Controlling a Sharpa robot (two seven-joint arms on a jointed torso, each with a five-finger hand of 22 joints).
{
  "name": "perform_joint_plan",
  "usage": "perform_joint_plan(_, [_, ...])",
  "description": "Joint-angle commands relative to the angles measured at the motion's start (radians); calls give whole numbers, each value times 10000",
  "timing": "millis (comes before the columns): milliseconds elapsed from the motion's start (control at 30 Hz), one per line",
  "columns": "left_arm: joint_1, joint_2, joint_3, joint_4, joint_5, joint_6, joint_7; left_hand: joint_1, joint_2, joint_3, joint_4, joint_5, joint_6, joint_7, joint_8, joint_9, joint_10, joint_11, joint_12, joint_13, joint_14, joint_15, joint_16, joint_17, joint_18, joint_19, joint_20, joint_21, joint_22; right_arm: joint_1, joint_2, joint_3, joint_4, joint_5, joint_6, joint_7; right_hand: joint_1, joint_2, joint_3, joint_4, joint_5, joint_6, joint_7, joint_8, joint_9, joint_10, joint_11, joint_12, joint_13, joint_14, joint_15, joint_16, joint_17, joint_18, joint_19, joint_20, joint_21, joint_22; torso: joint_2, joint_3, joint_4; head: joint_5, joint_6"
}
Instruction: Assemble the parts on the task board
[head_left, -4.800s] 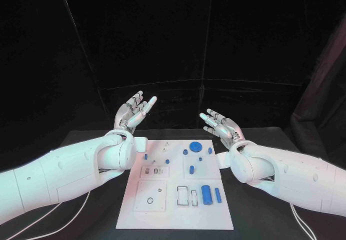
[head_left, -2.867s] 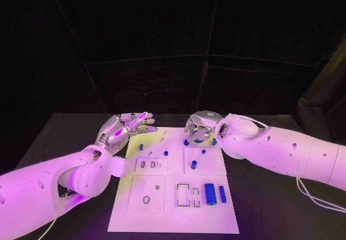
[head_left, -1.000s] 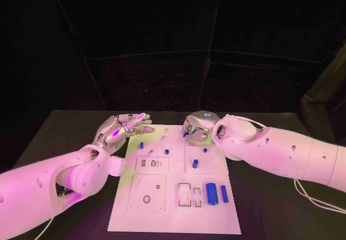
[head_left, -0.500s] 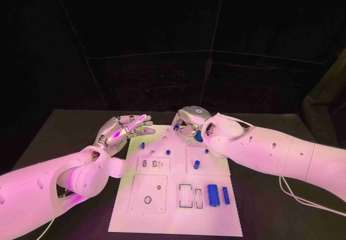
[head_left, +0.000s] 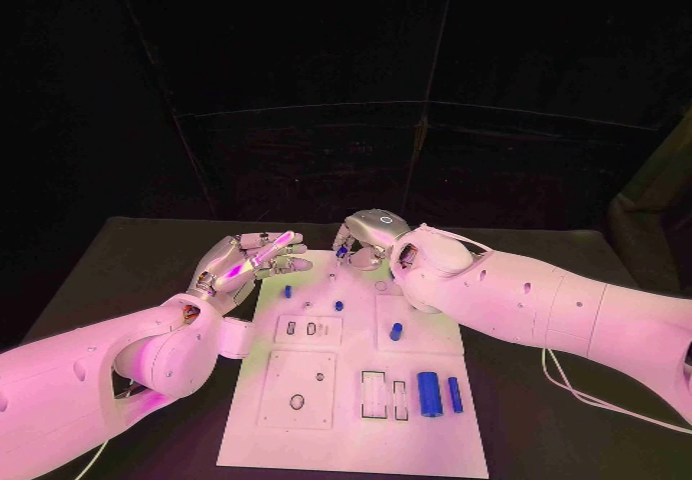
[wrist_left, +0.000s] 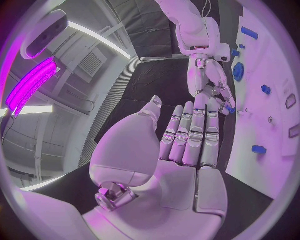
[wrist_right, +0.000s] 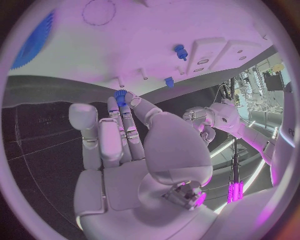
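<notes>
The right hand (head_left: 366, 237) hangs over the far edge of the white board (head_left: 346, 440), fingers curled down, and pinches a small blue gear (wrist_right: 120, 94) at its fingertips. The head view shows that piece below the knuckles; the right wrist view shows it plainly, held between the fingertips just above the board's edge. That same view shows a large blue toothed wheel (wrist_right: 34, 37) lying on the board well beyond the fingers, and two small blue pegs (wrist_right: 180, 51) standing in the board off to the thumb side. The left hand (head_left: 248, 258) is held beside the board's far left corner, palm facing sideways, fingers spread and holding nothing; its wrist view confirms the bare palm (wrist_left: 169, 155) and shows the right hand just past its fingertips. Nearer the robot, behind both hands, a blue cylinder (head_left: 428, 390) and a thinner blue pin (head_left: 454, 393) lie side by side on the board.
</notes>
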Motion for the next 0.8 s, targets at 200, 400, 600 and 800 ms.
perform_joint_plan(200, [30, -11, 7, -12, -59, 123, -10, -4, 116, -7, -75, -15, -12, 50, -52, -11, -5, 87, -45, -12, 27, 66, -63, 13, 149, 68, 29, -45, -13, 39, 166, 7, -148, 15, 678, 94, -56, -131, 105, 52, -163, -49, 68, -40, -11, 57, -55, -1, 10, 236, -42, 50, -18, -135, 49, 38, 73, 41, 15, 2, 4, 52, -38])
perform_joint_plan(400, [43, -29, 8, -19, -59, 131, -26, 7, 120, -6, -90, -15, -11, 49, -56, -11, -3, 87, -51, -11, 28, 66, -71, 16, 150, 71, 30, -51, -17, 42, 200, 6, -223, -13, 925, 11, -94, -175, 143, 89, -230, -75, 76, -44, -13, 26, -45, -6, 6, 233, -34, 56, -20, -136, 38, 50, 95, 59, 25, -13, 9, 51, -54])
perform_joint_plan(600, [50, -39, 8, -28, -59, 132, -40, 24, 117, -11, -120, -16, -13, 50, -66, -10, -4, 88, -65, -11, 29, 67, -87, 22, 150, 75, 32, -63, -26, 43, 209, 6, -213, -130, 1084, -96, -124, -246, 187, 119, -309, -127, 88, -53, -18, -27, -32, -13, 0, 215, -22, 29, -81, -142, 28, 67, 127, 97, 26, -9, 2, 79, -72])
perform_joint_plan(800, [55, -38, 8, -44, -58, 146, -55, 25, 116, -12, -123, -16, -14, 51, -68, -11, -5, 89, -67, -12, 28, 68, -89, 22, 150, 75, 32, -65, -27, 44, 286, 5, -282, -367, 956, -314, -168, -291, 235, 177, -376, -186, 105, -58, -22, -101, -10, -20, -7, 200, -3, 10, -120, -141, 5, 88, 137, 96, 40, -14, 17, 70, -59])
